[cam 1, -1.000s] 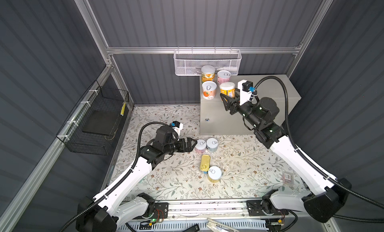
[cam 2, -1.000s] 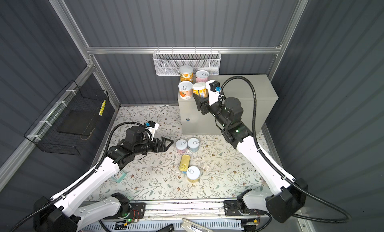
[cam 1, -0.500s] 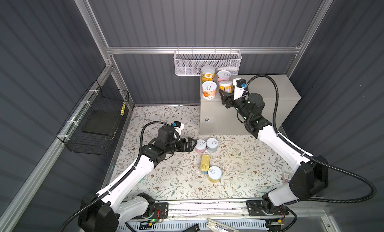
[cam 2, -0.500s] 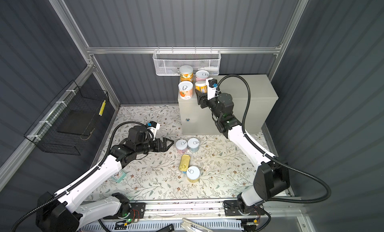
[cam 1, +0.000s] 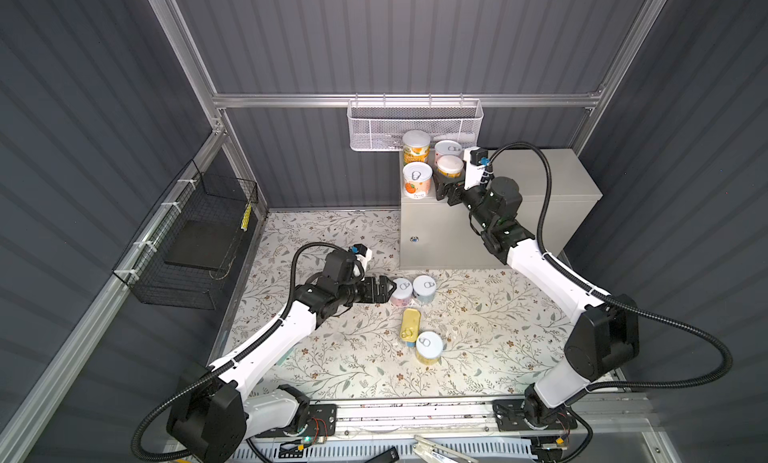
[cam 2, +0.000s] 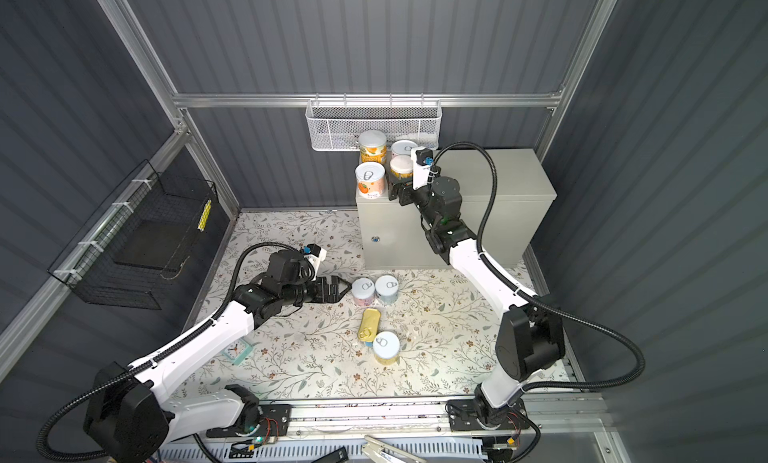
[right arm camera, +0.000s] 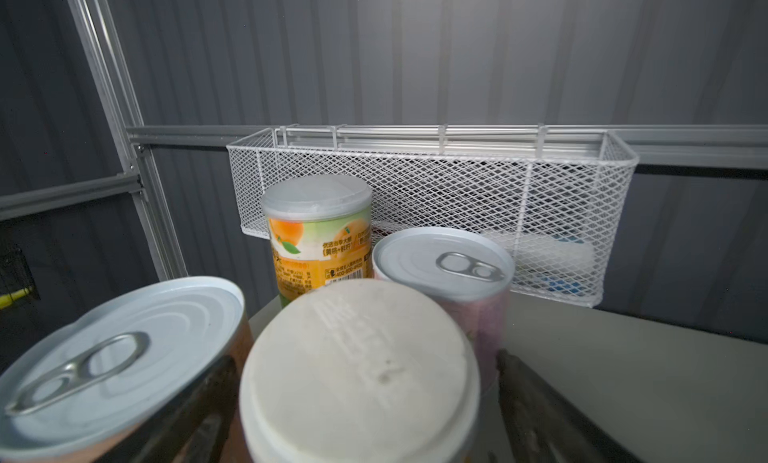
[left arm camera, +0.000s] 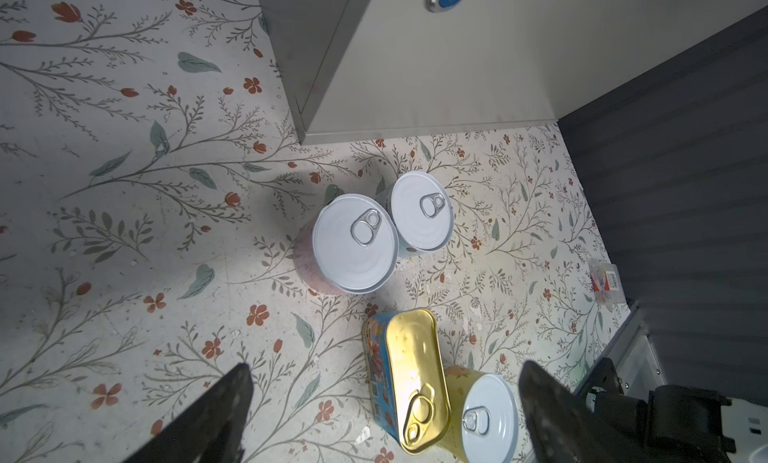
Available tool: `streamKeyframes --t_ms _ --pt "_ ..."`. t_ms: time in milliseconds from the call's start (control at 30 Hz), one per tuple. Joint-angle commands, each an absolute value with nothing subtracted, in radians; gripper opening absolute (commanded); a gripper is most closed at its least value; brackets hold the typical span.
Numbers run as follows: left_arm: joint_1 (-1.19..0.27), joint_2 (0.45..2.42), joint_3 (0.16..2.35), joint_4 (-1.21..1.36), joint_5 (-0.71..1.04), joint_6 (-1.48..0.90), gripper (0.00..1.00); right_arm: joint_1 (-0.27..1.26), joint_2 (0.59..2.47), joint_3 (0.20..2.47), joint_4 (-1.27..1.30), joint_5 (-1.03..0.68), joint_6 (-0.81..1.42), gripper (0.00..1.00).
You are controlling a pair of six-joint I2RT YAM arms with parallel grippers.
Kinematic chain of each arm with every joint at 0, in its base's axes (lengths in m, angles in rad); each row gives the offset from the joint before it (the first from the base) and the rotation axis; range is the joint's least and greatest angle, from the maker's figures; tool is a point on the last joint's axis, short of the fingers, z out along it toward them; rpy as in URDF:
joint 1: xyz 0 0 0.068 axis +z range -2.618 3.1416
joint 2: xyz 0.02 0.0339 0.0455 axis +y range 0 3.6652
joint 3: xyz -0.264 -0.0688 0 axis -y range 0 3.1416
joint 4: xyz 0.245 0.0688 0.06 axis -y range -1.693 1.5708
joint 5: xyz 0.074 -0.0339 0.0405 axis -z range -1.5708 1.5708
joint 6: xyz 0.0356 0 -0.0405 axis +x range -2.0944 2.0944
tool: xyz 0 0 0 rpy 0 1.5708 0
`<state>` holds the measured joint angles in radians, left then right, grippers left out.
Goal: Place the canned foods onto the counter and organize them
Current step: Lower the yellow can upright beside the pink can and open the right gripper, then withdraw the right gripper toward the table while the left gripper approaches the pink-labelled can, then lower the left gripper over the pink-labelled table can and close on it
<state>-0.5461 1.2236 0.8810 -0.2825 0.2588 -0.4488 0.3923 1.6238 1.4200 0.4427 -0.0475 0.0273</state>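
Tins nearest to you are on the flowered floor [cam 1: 498, 315]: the yellow tin [cam 1: 429, 347] stands upright, and the flat gold-topped tin [cam 1: 409, 322] lies just beside it at 11 o'clock. Further on, the pink tin [cam 1: 402, 291] and the pale-blue tin [cam 1: 424, 288] stand side by side, the pale-blue one at 3 o'clock. Your left gripper [cam 1: 384, 288] is just at 9 o'clock of the pink tin, with its fingers [left arm camera: 224, 411] spread wide and holding nothing.

Beyond, the counter [cam 1: 540, 178] carries four tins in its 10 o'clock corner. Your right gripper [cam 1: 448, 186] reaches there. Its fingers [right arm camera: 536, 398] are spread, one on each side of the white-lidded tin [right arm camera: 357, 369], which stands on the counter top. At 9 o'clock of this tin is the orange-label tin [cam 1: 417, 180]. Behind them stand the pink-label tin [cam 1: 448, 149] and the tall orange tin [cam 1: 416, 146]. Farthest, the white mesh basket [cam 1: 415, 124] hangs on the wall.
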Motion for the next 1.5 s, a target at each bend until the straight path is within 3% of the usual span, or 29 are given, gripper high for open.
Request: streamKeyframes --t_ms 0,400,767,1167,1467 --pt "-0.546 1.222 0.872 -0.265 0.277 -0.432 1.00 0.385 1.551 1.392 0.477 -0.044 0.029 0.99" --pt "-0.548 1.298 0.859 -0.286 0.280 -0.410 1.00 0.377 1.111 1.079 0.305 0.051 -0.009 0.99" --pt "-0.592 1.385 0.866 -0.297 0.202 -0.391 1.00 0.374 0.501 0.670 -0.166 0.166 0.162 0.99" --pt "-0.614 1.534 0.924 -0.191 0.216 -0.366 1.00 0.374 0.359 0.572 -0.469 0.116 0.336 0.99" --pt "-0.614 1.637 0.975 -0.166 0.198 -0.330 1.00 0.374 0.256 0.456 -0.449 0.084 0.432 0.99"
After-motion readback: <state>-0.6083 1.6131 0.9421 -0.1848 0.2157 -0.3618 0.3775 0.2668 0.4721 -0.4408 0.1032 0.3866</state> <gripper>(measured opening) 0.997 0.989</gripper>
